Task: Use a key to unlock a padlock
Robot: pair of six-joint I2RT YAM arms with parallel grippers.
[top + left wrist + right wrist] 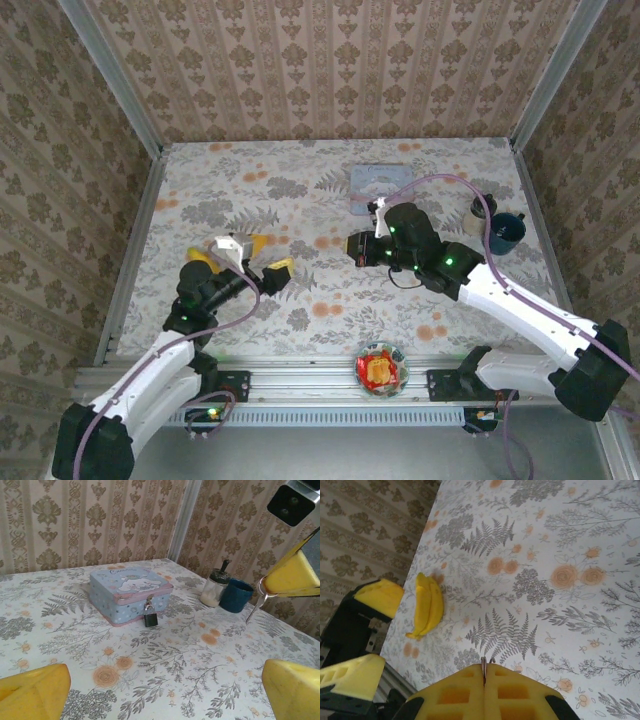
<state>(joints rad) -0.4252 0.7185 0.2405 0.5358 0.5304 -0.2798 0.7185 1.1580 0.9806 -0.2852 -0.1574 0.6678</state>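
While the padlock [150, 616] hangs from the tin [130, 592], left tool [266, 254] gaping wide, right tool [484, 666] pinching the key [254, 611].

We can't really read anything here. The light blue tin [131, 594] has a line of curly lettering on its lid, at 11 o'clock from the cartoon figure, too small for us.
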